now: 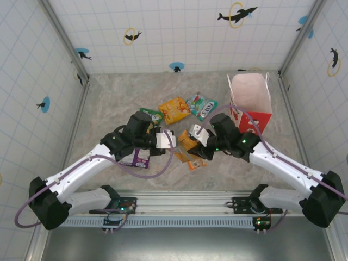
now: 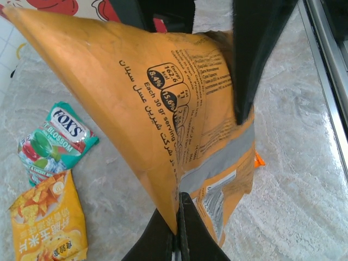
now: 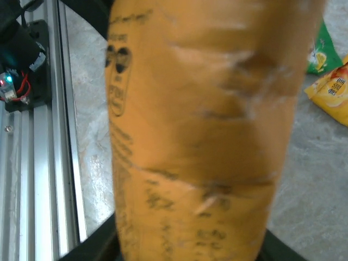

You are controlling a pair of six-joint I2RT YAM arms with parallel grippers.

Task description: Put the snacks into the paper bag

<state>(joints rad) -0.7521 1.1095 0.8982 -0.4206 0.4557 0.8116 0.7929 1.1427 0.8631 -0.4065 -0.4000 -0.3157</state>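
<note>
Top external view: at mid-table the left gripper (image 1: pixel 167 140) is clenched on the edge of an orange packet (image 1: pixel 186 141), the right gripper (image 1: pixel 197 136) straddles that packet, its grip impossible to tell, and the bag (image 1: pixel 249 97) stands far right.

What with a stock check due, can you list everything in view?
paper bag: 1, white and red, far right
orange pouch: 1, orange, raised between the claws
yellow-orange pouch: 1, yellow-orange, flat at centre
teal packet: 1, teal, right of it
green packet: 1, green, left of it
purple packet: 1, purple, by left arm
orange bar: 1, orange, near centre
left claw: 1, black, shut on the orange pouch
right claw: 1, black, astride that pouch, grip unclear
</note>
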